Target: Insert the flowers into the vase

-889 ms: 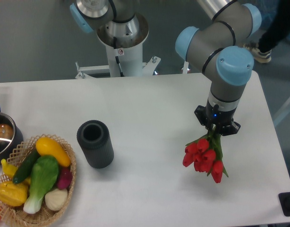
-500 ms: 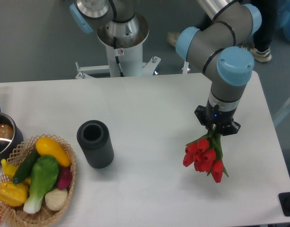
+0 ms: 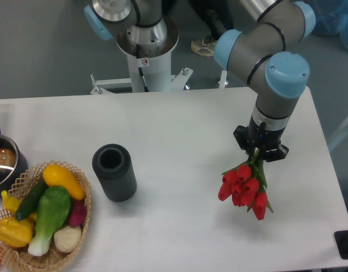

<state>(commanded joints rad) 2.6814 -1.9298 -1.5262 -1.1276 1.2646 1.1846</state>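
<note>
The flowers, a bunch of red tulip buds with green stems, hang at the right side of the table with the buds pointing down toward the tabletop. My gripper is shut on their stems from above; its fingers are mostly hidden under the wrist. The vase, dark grey, ribbed and upright with its round mouth open, stands well to the left of the gripper, apart from the flowers.
A wicker basket of toy vegetables sits at the front left, close to the vase. A metal pot with a blue handle is at the left edge. The robot base rises behind the table.
The arm's upper joints have shifted slightly to the right and the flowers hang at the same height as before. The vase has not moved.
</note>
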